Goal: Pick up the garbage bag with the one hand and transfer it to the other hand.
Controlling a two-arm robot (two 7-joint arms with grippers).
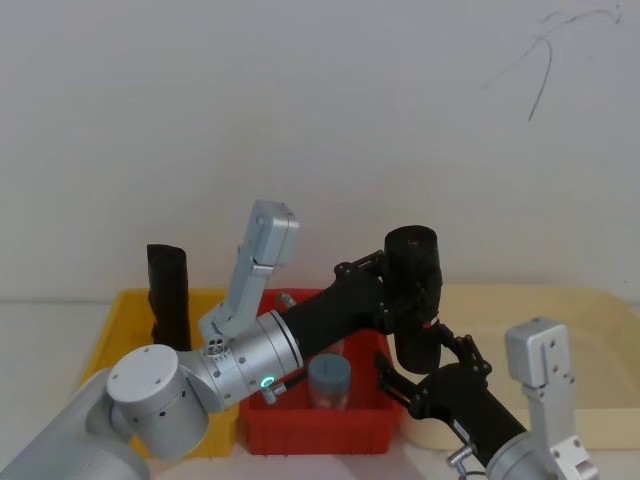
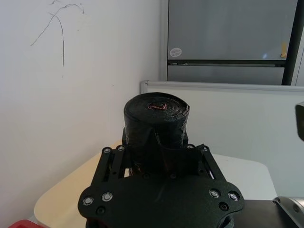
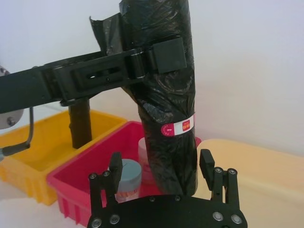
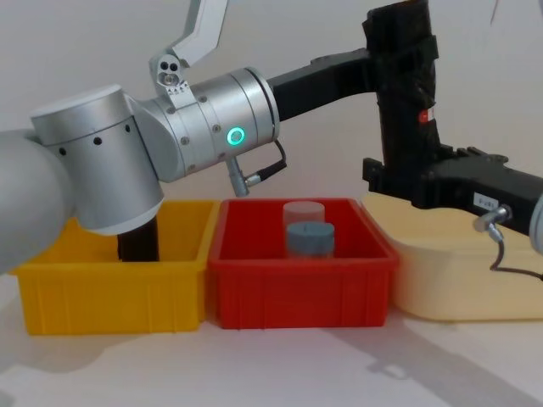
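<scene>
The left gripper point(image 4: 397, 52) holds the garbage bag point(image 4: 405, 127) upright in the air, over where the red bin point(image 4: 301, 275) meets the cream tray point(image 4: 450, 280), with its fingers pinching the bag's upper part. The right gripper's point(image 3: 161, 166) fingers are spread on either side of the bag's lower end.

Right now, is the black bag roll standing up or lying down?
Standing up: the garbage bag hangs upright in air, clamped near its top by the left gripper.

Bright, even light; faint soft shadows on the white table point(image 4: 271, 373).
</scene>
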